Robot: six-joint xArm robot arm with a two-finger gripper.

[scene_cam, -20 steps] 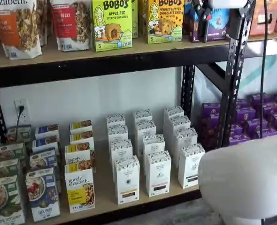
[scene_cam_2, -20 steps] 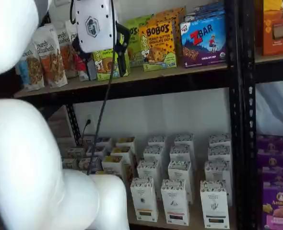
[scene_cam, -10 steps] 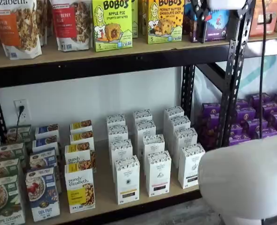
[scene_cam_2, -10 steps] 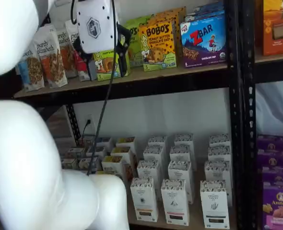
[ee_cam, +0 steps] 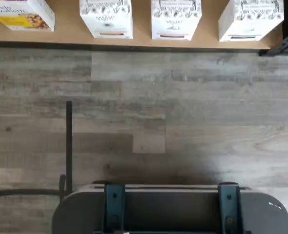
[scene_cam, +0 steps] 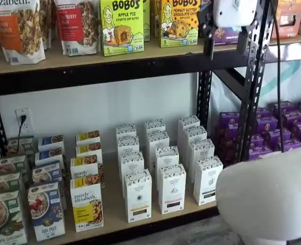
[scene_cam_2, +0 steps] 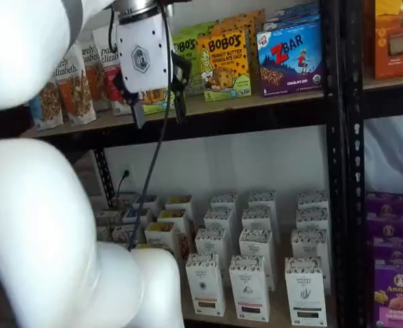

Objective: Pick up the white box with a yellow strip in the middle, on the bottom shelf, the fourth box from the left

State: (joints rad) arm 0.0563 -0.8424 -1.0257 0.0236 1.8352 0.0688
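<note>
Hanging high by the upper board in both shelf views: white-bodied gripper with two black fingers (scene_cam_2: 156, 113), fingers spread with a plain gap, holding nothing. Well below, at front edge of pale wooden bottom shelf edged in black metal (scene_cam: 115, 212), roughly mid-board: tall white carton (scene_cam: 138, 195) with dark-speckled top band, small round logo, yellow strip low on front face. Standing upright, just beside a yellow-labelled "purely elizabeth" granola box (scene_cam: 87, 206) and a like white carton with dark strip (scene_cam: 172, 188). Wrist view: carton fronts, grey plank floor (ee_cam: 183, 112).
</note>
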